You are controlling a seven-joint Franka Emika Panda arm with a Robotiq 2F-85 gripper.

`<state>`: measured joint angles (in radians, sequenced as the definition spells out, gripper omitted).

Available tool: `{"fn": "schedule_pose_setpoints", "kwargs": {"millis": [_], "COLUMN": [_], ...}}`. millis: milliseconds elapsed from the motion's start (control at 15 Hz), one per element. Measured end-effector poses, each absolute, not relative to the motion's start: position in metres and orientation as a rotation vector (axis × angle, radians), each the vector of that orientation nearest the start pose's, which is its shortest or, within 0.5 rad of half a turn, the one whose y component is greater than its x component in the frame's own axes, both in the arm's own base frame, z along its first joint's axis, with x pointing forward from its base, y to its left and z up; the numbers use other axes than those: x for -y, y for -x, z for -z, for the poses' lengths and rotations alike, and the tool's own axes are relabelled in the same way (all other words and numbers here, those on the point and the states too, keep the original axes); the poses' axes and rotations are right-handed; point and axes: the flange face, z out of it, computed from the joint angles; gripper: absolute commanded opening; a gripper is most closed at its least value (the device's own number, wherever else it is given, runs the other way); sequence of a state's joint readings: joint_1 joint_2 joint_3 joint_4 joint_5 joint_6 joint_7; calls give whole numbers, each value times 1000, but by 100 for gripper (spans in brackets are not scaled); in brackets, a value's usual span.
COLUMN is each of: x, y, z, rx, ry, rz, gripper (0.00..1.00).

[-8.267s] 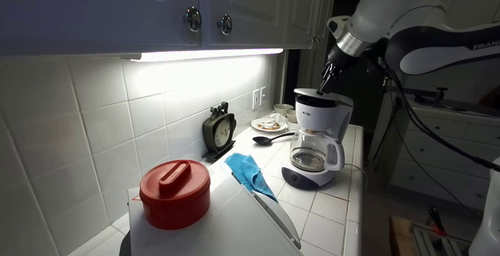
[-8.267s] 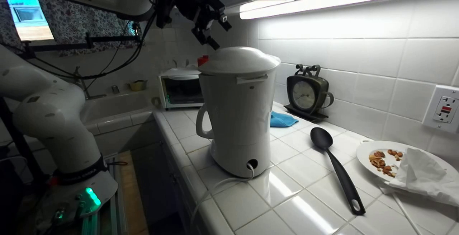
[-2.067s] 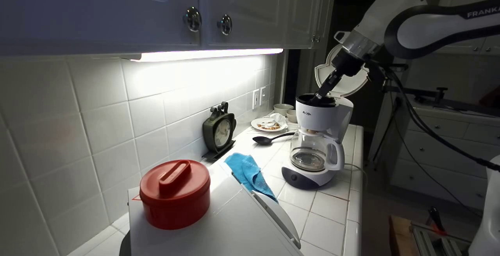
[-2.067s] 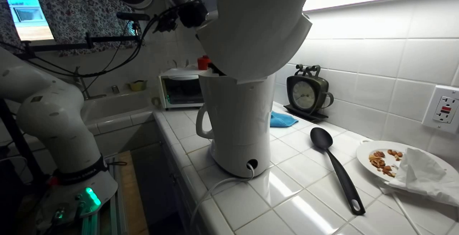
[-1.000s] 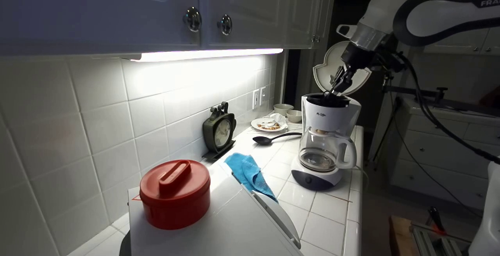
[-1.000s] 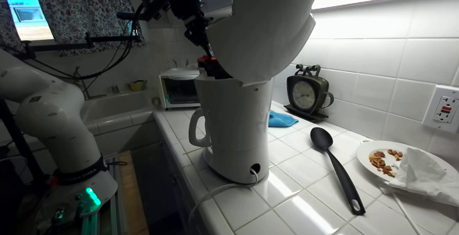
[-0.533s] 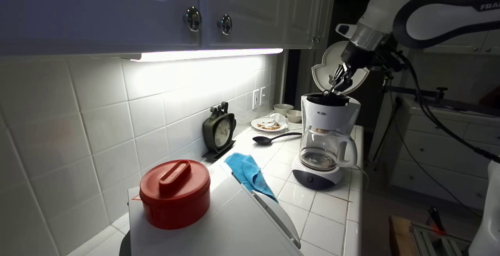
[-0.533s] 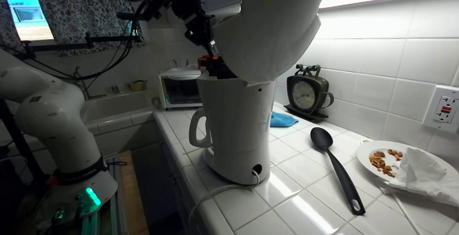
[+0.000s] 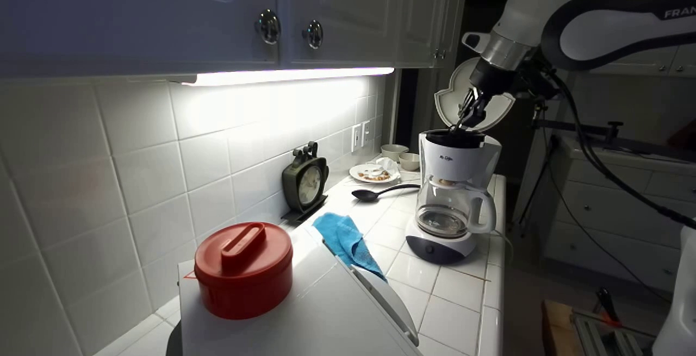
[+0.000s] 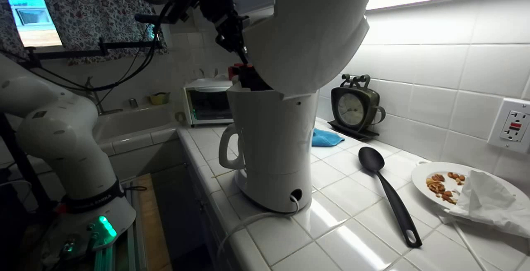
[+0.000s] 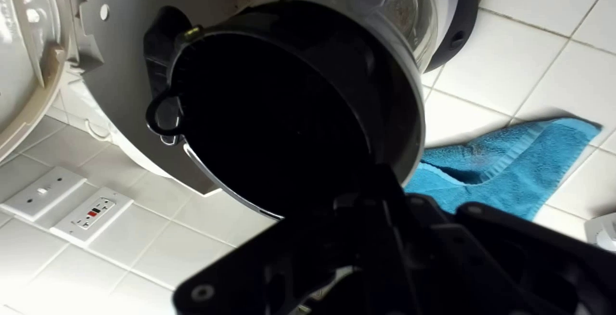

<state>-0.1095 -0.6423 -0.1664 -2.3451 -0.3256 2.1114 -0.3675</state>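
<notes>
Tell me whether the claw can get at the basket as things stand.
Probably yes: the lid stands raised, leaving the top of the coffee maker open, and the claw looks shut on the rim of the basket. Shadow hides how firm the grip is.

Your arm (image 9: 544, 8) is white with black trim (image 9: 631, 2), a silver collar (image 9: 505, 51), dark cables (image 9: 650, 201) and a black tool (image 9: 455, 127).

Lit by a glaring tube light (image 9: 293, 77), mirrored in streaks on the tabletop (image 10: 285, 238), lost to black inside the filter basket (image 11: 226, 84).
</notes>
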Motion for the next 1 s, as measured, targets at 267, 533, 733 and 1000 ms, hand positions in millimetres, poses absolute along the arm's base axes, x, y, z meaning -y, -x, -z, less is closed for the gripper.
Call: {"fn": "schedule_pose_setpoints", "kwargs": {"millis": [267, 533, 733, 1000], "x": [122, 113, 107, 106], "y": [-383, -392, -397, -400], "z": [-602, -605, -603, -599], "rx": [243, 101, -25, -268], "ry": [3453, 3484, 3483, 3484], "rz": [493, 429, 420, 443], "gripper": [1, 1, 1, 1]}}
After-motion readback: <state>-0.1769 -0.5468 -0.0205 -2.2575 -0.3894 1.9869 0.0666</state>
